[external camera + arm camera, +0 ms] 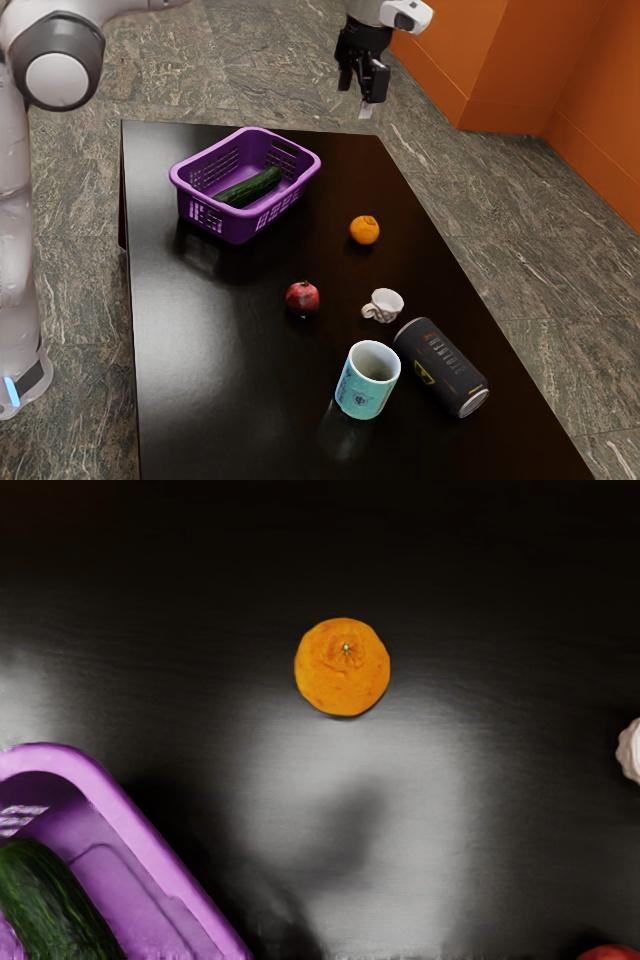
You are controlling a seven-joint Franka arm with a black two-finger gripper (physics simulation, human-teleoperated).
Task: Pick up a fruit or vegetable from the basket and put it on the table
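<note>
the gripper (358,96) hangs with fingers apart, empty; the wrist view's edges cut off the purple basket (145,838), cucumber (50,905), white cup (631,751) and pomegranate (610,953).

Arm (18,190): casing pale grey-white, smooth, edges rounded. Upper joint (58,66): bulky and rounded, fitted with 1 wide dark grey ring around 1 flat, pale, circular cap. Lower column: pale shell segments, seams visible. Foot (20,385): 1 dark grey panel, 1 narrow light-blue strip beside it. Wrist housing (385,12): white, curved, with 1 dark inset bearing a small pale detail. Hand (358,97): black, blocky, angular; 2 slim black fingers, 1 pale piece at the tip.
</note>
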